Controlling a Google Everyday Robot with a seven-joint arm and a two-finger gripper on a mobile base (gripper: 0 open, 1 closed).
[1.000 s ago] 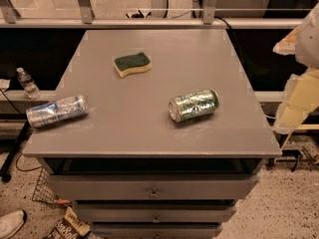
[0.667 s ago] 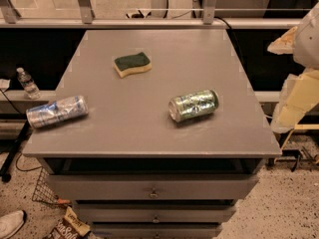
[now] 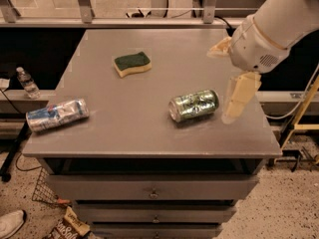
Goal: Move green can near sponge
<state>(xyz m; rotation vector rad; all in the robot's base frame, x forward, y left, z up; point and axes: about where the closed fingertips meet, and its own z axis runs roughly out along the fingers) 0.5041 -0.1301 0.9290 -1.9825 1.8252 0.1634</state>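
Green can (image 3: 194, 105) lies beside hand (image 3: 220, 83); one sponge (image 3: 132, 63), one blue can (image 3: 57, 115).

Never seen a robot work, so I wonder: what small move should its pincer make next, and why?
Probably lower the pincer around the green can: it hangs open beside the can, which lies on its side, apart from the sponge.
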